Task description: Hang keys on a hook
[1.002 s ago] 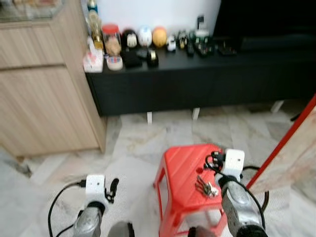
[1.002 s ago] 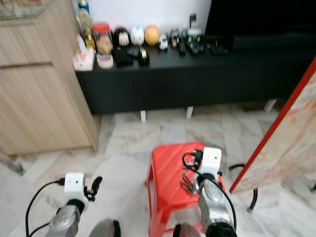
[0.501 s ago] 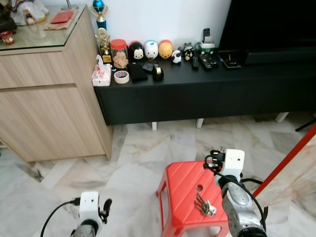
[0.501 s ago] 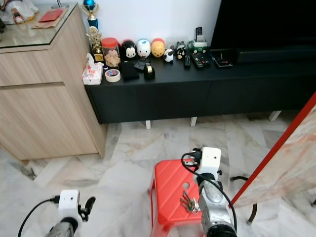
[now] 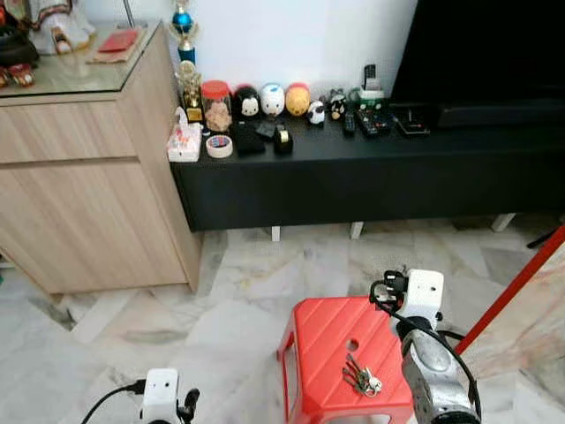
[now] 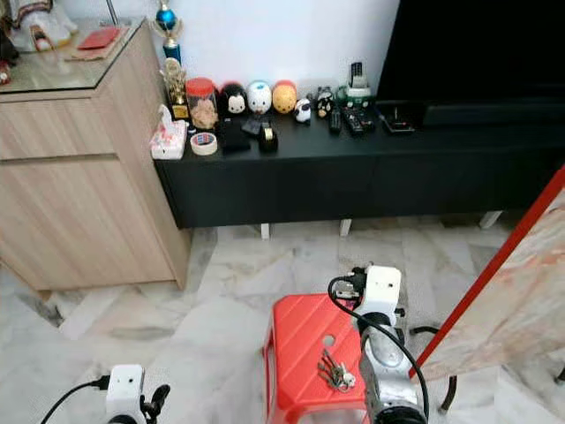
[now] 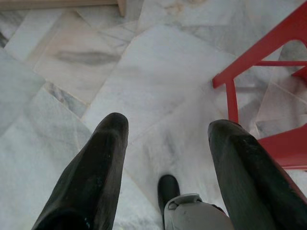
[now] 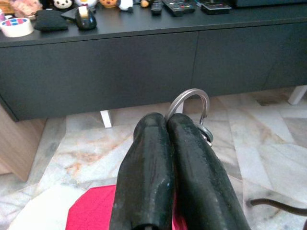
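Left eye view: red plastic stool (image 5: 318, 340) at 6 o'clock on the pale marble floor (image 5: 238, 274). Bunch of silver metal keys (image 5: 360, 380) over its top, just beside the right arm (image 5: 431, 389); lying or hanging, cannot be told. Long black low console (image 5: 371, 177) with small ornaments at 12 o'clock, light wooden cabinet (image 5: 79, 203) at 10 o'clock. No hook to be found.

Right eye view: same scene, nothing to add.

Left wrist view: left gripper (image 7: 168, 129) idle above the floor, its 2 fingers spread wide, nothing between them, a red stool leg near.

Right wrist view: right gripper (image 8: 167, 120) pressed closed, with a silver metal ring (image 8: 189, 103) standing out past the fingertips, apparently pinched there, a small metal piece dangling from it. Aimed toward the console.

Step in hand, as a judgement: carrying, with the hanging not yet begun. Next: turn or walk to find the hook, keep the pinch firm, then bring the ring over the hook's tip.

Against 1 second ago: picture sharp instead of blurred, whole scene shifted, so the camera moved. Left arm now lower in the picture, at 7 o'clock; keys at the same spot on the stool.
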Robot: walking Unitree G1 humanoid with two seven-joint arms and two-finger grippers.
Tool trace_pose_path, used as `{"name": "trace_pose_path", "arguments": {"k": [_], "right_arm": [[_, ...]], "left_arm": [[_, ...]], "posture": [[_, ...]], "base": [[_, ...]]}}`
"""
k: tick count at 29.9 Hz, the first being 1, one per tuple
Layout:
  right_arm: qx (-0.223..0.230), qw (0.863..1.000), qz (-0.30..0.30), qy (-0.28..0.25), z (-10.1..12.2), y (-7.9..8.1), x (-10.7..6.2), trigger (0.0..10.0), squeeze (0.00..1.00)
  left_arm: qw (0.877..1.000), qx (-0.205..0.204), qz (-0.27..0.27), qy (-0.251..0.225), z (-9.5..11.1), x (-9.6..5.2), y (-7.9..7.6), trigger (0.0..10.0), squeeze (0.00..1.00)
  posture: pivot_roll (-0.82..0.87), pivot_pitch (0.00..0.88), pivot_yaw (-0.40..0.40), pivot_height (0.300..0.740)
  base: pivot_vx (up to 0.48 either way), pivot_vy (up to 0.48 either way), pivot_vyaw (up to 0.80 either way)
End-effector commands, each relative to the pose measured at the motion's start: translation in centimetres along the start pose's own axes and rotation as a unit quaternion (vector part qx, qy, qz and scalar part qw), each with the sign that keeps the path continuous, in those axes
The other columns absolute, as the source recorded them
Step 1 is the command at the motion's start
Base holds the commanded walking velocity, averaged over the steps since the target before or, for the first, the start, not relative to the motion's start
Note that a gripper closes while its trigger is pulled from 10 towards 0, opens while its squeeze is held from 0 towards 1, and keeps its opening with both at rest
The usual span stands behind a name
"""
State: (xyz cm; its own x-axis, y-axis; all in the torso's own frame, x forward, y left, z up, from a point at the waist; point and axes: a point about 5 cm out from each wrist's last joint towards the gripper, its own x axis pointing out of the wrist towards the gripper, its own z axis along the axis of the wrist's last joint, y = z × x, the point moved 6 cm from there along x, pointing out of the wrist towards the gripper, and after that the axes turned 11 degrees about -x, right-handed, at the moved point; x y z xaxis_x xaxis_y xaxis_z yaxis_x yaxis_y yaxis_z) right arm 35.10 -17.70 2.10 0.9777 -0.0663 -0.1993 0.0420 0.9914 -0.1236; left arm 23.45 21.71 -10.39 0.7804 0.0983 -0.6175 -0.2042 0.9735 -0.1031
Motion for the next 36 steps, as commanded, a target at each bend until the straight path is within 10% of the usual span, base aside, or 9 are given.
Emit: {"name": "trace_pose_path", "arguments": {"k": [1, 36], "right_arm": [[0.004, 1.0, -0.006, -0.006, 0.5, -0.2, 0.1, 10.0, 0.0], [0.005, 1.0, 0.005, 0.004, 0.4, 1.2, 0.4, 10.0, 0.0]], "left_arm": [[1.0, -0.013, 0.013, 0.02, -1.1, -0.3, 0.6, 10.0, 0.0], [0.999, -0.02, 0.018, 0.047, -2.8, -0.9, 0.7, 10.0, 0.0]], "posture": [[0.04, 0.0, -0.048, 0.74], [0.05, 0.0, -0.053, 0.74]], "base": [[0.0, 0.0, 0.0], [-0.035, 0.0, 0.0]]}}
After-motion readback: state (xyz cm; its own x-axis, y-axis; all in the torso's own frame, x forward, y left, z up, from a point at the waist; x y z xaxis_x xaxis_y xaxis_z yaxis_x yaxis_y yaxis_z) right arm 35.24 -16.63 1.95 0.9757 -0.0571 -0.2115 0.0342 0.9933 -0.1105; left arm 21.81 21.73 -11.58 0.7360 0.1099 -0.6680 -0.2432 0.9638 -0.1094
